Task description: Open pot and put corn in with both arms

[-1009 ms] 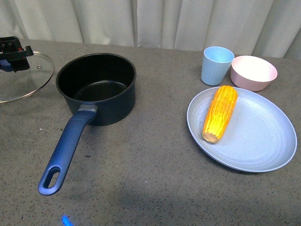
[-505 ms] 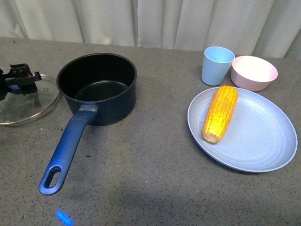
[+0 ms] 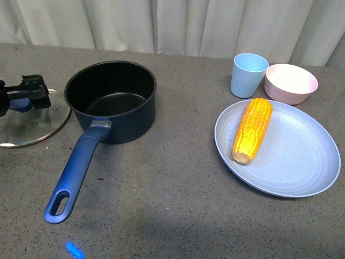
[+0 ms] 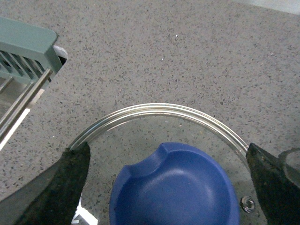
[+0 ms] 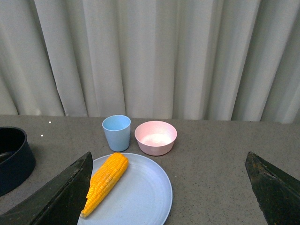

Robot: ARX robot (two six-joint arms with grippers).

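The left pincer stands spread on either side of the blue knob of the glass lid. A second ago the lid was held up and tilted; it has now come down flat on the table, just beside the pot. The pot is open, so I judge the lid step nearly done. Well beyond the pot, the corn lies unmoved on its plate, ahead of the spread right pincer.
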